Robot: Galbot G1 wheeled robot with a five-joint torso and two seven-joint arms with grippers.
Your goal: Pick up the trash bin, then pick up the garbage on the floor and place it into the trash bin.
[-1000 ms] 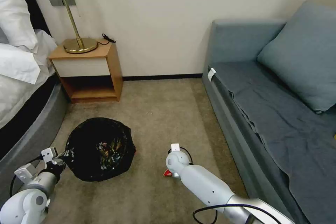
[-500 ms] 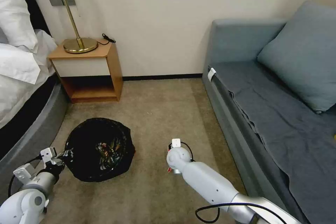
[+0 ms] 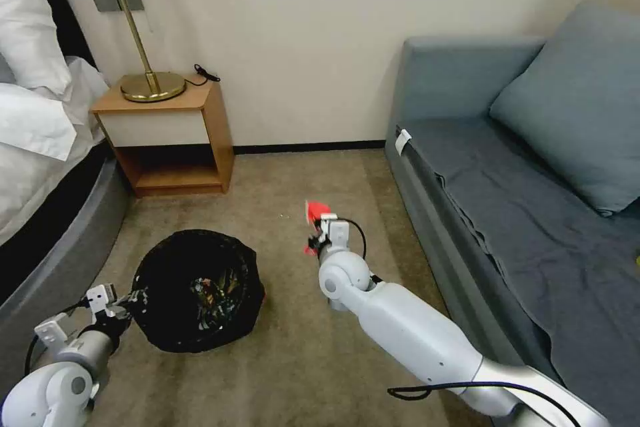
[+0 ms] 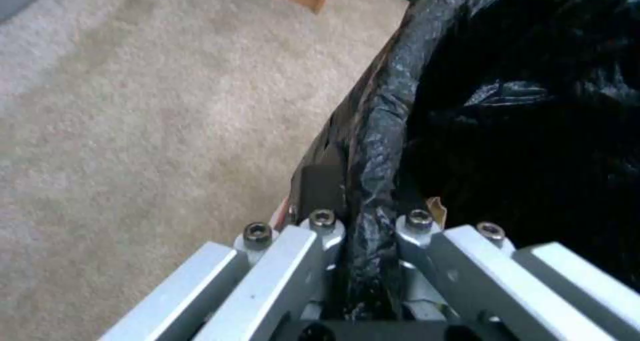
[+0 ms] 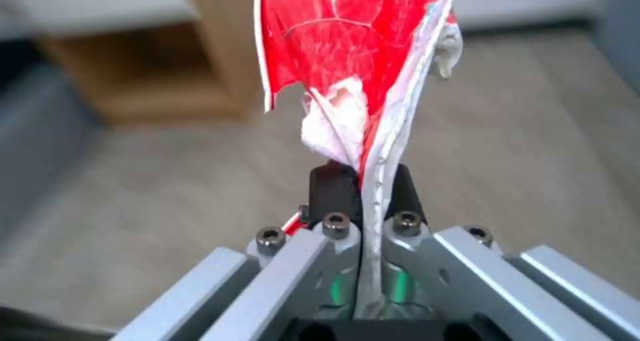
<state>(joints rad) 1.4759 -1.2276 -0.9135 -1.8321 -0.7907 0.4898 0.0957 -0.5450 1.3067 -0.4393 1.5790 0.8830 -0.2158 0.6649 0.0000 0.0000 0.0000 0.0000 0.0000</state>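
So, progress check. Closest to me, my left gripper [image 4: 363, 231] has its fingers [image 4: 313, 191] clamped on the rim of the trash bin [image 3: 193, 290], pinching the black bag liner between them, so the first half of the job looks done. I can't tell whether the bin is off the carpet or just sitting on it. There's already some shiny crumpled stuff down inside, can't make out what exactly.

A bit farther out, to the right of the bin and higher than its rim, my right gripper [image 5: 363, 186] is squeezed tight on a red and white wrapper [image 5: 353, 61], which sticks up out of the fingers, clear of the floor. It's not over the bin's mouth yet, so what's left for this piece is carrying it across and letting go.

Past the bin, the carpet [image 3: 300, 180] up to the nightstand [image 3: 170, 137] and sofa [image 3: 507, 213] looks free of litter from here, so this might be the last bit.
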